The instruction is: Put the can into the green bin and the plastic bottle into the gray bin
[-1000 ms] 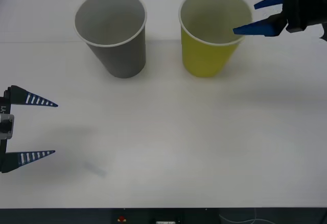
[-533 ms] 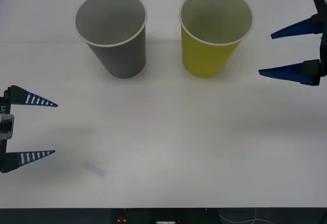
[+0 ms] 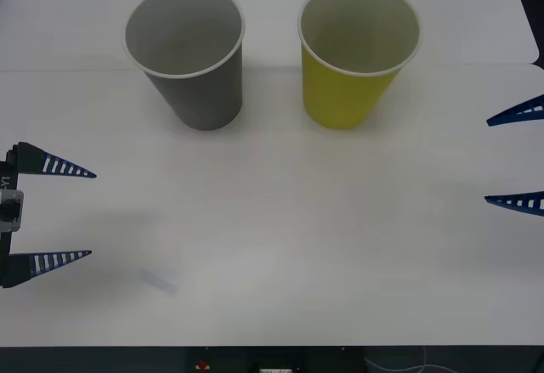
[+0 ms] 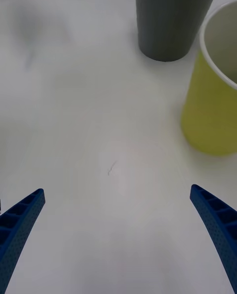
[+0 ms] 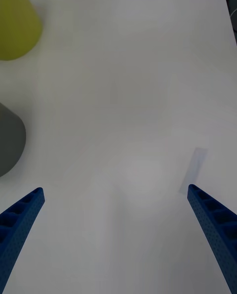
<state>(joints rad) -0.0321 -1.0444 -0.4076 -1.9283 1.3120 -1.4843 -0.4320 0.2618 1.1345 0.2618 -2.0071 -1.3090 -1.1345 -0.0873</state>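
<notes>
While both arms sit at the outer edges of the white table [image 3: 280, 245], the two cups stand upright side by side at its far part. The gray cup [image 3: 189, 54] is on the robot's left and the yellow-green cup [image 3: 355, 53] on the robot's right; they are near each other but do not touch. Both have white rims and open mouths facing up. From the front view, what can be seen of each cup's inside looks bare, though the bottoms are not fully exposed. Neither the can nor the plastic bottle can be located.

The right gripper [image 3: 515, 157] is at the right edge of the table, nearer the robot than the yellow-green cup and well apart from it. Its two blue fingers are spread wide with nothing between them. In the right wrist view, the right gripper [image 4: 118, 235] points over bare table, with the yellow-green cup [image 4: 211, 101] off to the right and the gray cup [image 4: 170, 18] beyond.

The left gripper [image 3: 61, 212] is at the left edge of the table, nearer the robot than the gray cup. Its fingers are also spread wide and hold nothing. A faint pale strip [image 3: 158, 281] lies flat on the table near the left gripper; the left wrist view shows this strip [image 5: 194, 169] just ahead of one fingertip.
</notes>
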